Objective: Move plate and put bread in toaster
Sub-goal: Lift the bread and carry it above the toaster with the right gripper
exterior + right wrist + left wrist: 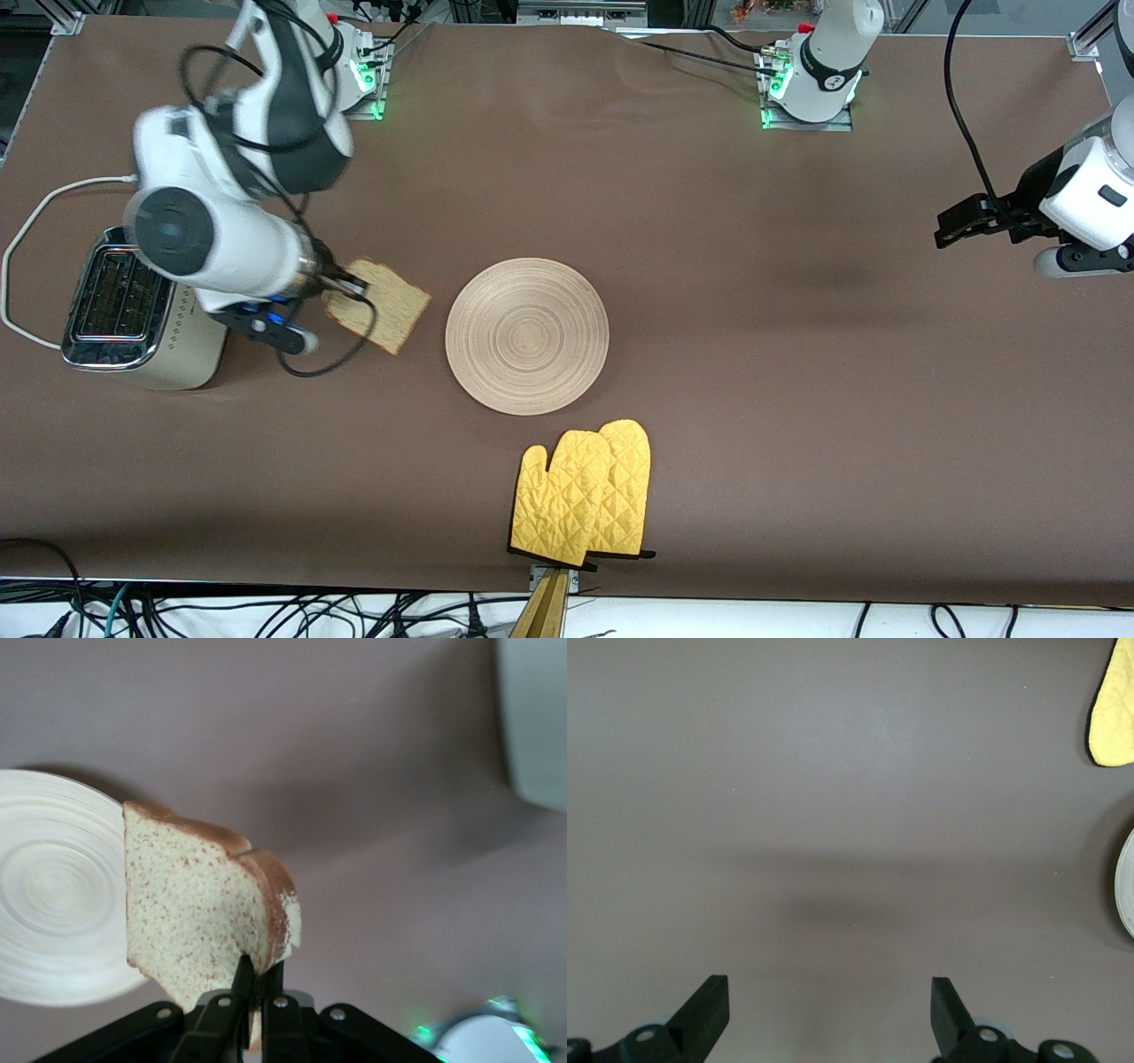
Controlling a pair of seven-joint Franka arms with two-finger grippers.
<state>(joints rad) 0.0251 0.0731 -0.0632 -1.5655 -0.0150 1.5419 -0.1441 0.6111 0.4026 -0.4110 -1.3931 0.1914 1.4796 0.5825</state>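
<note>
The table (709, 354) carries a brown cover, and all positions below are referenced to the plate (527, 336).

The plate is a round, light-wood disc with concentric ring grain. It lies flat near the middle of the table, with nothing on it.

The toaster (133, 323) stands well apart from the plate, toward the right arm's end of the table. Its chrome top faces up and both slots are visible. A white power cord (27, 239) runs from it across the table.

A pair of yellow quilted oven mitts (585, 496) lies nearer to the front camera than the plate, close to the table edge.

The bread (381, 304) is off the table, in the air. It hangs over the table between the plate and the toaster, just beside the plate's rim. In the right wrist view the slice is seen edge-held, with its crust away from the fingers.

The right gripper (354, 288) is clamped on the bread at one edge of the slice, over the table between the plate and the toaster.

The left gripper (952, 226) waits over bare table well apart from the plate, toward the left arm's end. Its fingers (704, 1005) are spread wide and grasp nothing.
</note>
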